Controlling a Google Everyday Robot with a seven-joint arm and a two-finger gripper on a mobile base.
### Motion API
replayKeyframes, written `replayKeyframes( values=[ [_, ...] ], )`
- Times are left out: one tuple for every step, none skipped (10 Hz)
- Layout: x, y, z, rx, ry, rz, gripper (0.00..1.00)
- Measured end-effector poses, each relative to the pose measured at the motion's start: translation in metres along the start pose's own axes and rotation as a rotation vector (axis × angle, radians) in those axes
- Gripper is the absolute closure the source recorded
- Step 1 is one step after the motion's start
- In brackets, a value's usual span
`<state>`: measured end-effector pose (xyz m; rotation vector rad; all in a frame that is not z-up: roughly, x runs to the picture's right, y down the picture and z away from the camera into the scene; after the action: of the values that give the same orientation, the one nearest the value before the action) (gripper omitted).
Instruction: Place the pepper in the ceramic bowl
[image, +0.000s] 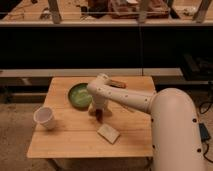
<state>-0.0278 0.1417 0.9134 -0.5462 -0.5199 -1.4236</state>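
Note:
The green ceramic bowl (79, 95) sits on the wooden table (75, 142), left of centre toward the back. My gripper (97, 110) points down at the table just off the bowl's front right rim. A small dark red thing, probably the pepper (100, 115), shows right at the gripper's tip, low over the table top. I cannot tell whether it is held or lying on the table. The arm partly hides the bowl's right edge.
A white cup (44, 118) stands at the table's left. A white packet (109, 133) lies in front of the gripper. A dark brown block (118, 83) lies behind the arm near the back edge. A dark counter runs behind the table.

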Motion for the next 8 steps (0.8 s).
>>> replayKeyframes(
  values=[
    [0.001,0.0,0.001,0.0,0.005,0.001,0.26],
    [0.005,0.001,-0.004,0.002,0.019,0.01,0.35],
    [0.009,0.002,-0.01,0.004,0.028,0.015,0.42],
    [0.014,0.003,-0.02,0.009,0.038,0.025,0.55],
    [0.015,0.004,-0.022,0.01,0.039,0.029,0.65],
    [0.016,0.004,-0.024,0.013,0.044,0.036,0.7],
    [0.018,0.003,-0.029,0.026,0.058,0.049,0.71],
    [0.024,0.004,-0.04,0.04,0.077,0.059,0.71]
  ],
)
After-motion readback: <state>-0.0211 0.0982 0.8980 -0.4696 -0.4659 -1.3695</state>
